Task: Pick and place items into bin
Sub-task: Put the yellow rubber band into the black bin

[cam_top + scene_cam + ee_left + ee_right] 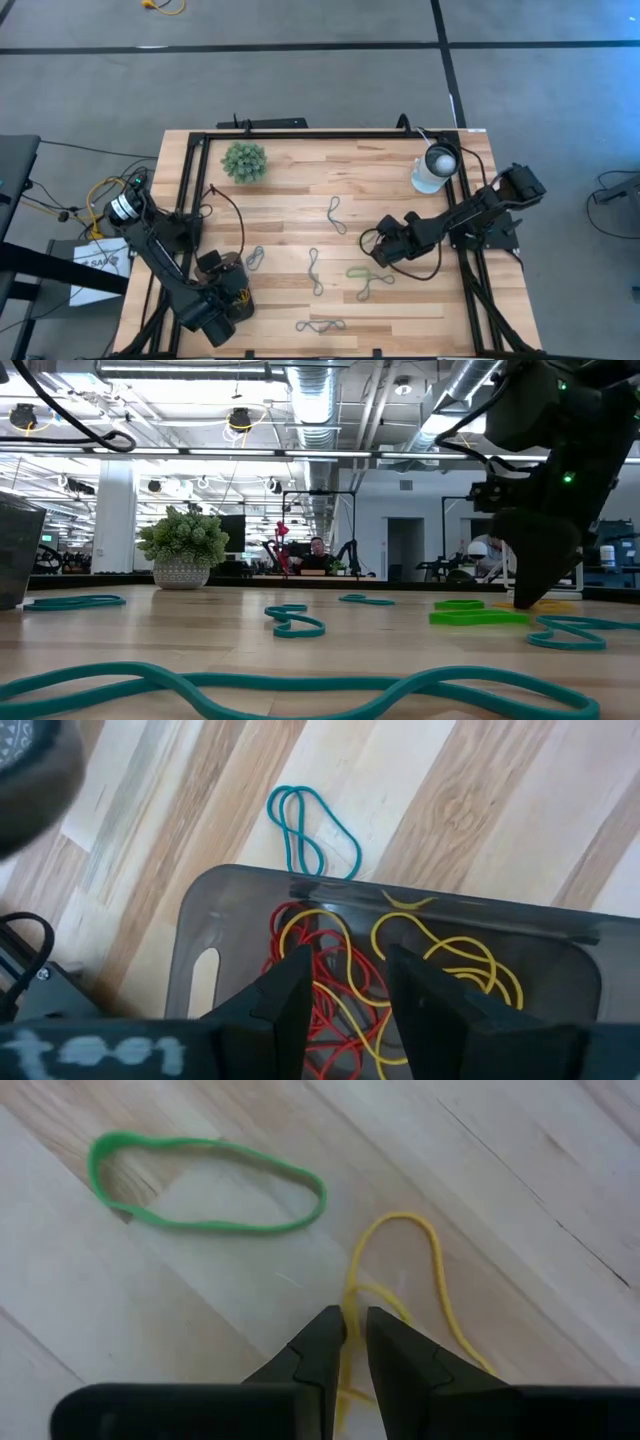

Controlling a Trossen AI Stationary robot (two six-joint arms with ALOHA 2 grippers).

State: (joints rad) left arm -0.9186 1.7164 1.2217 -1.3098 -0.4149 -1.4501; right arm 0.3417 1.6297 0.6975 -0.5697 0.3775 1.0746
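I am seeing the bin [560, 935] sitting on the bench [300, 200] under the left pincer [345, 985], bands [330, 970] lying in it. One band [305, 825] is lying just beyond the bin. Farther right of the bin, the right pincer [353, 1330] is straddling another band [420, 1270].

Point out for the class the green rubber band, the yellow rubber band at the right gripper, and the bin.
green rubber band [205, 1225], right wrist view, lower strand of the loop.
yellow rubber band [437, 1270], right wrist view, right side of the loop.
bin [200, 915], left wrist view, bare grey wall near a corner.
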